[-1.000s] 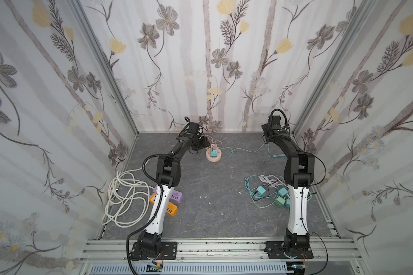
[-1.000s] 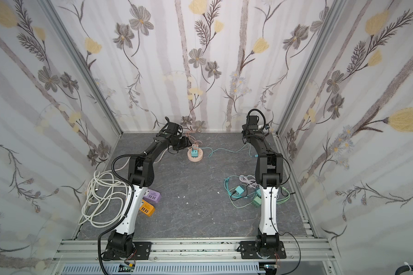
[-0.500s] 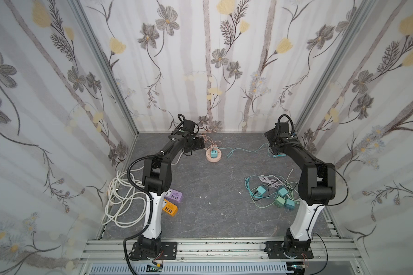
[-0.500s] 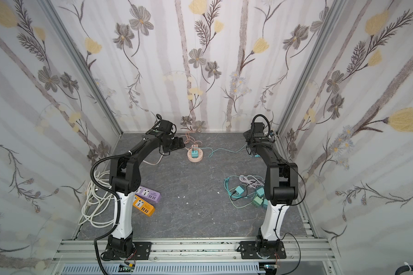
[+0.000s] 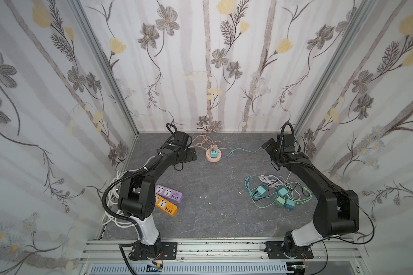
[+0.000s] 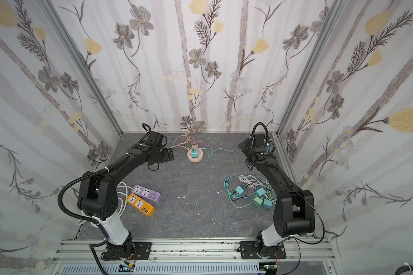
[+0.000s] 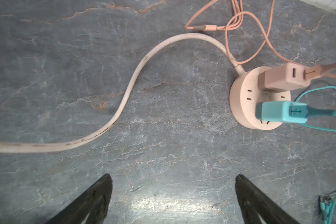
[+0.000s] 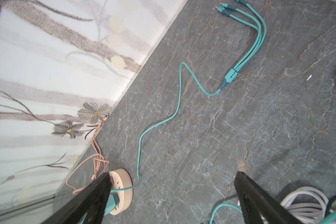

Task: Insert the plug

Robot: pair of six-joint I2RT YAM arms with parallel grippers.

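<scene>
Plug (image 5: 214,154) of teal colour stands upright in the round pink socket (image 5: 209,160) at the back of the table (image 5: 208,190), beside a pink adapter (image 7: 283,79) in the same socket, so I judge that the insertion is done. Its long axis points up from the socket face, and its teal cable (image 8: 140,143) leaves from the top and runs toward the right arm. Left gripper (image 7: 173,178) has its jaws wide apart and holds nothing; in both top views the socket lies just to its right, near but not touching. Right gripper (image 8: 173,174) is spread wide too, empty, and well apart from the socket on the other side. For any press or correction from above, the left arm is the nearer one
</scene>
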